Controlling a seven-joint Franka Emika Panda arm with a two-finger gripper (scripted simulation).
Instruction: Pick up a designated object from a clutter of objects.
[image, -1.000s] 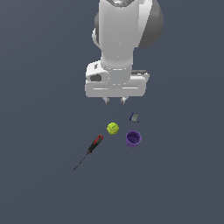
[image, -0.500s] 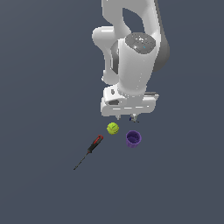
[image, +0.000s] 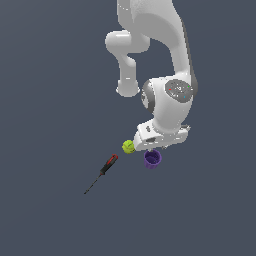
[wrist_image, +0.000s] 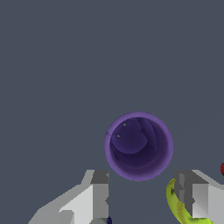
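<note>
The purple cup (image: 152, 159) stands upright on the grey floor, its open mouth facing the wrist camera (wrist_image: 138, 145). My gripper (image: 156, 148) hangs just above it, open and empty. In the wrist view the two fingers (wrist_image: 99, 192) stand apart, and the cup lies just beyond the gripper (wrist_image: 146, 194), not between the jaws. The yellow-green ball (image: 128, 146) lies beside the hand on the exterior view's left and shows partly behind one finger in the wrist view (wrist_image: 174, 202). The red-and-black screwdriver (image: 107, 165) lies further left. The grey-blue block is hidden behind the hand.
The floor (image: 50, 100) is a plain dark grey surface with no edges in view. The white arm (image: 160, 60) rises above the objects. A red spot (wrist_image: 222, 168) at the wrist view's edge is the screwdriver handle.
The hand has come down and swung toward the exterior view's right, from above the ball and block to just over the purple cup. It now covers the block. The objects have not moved.
</note>
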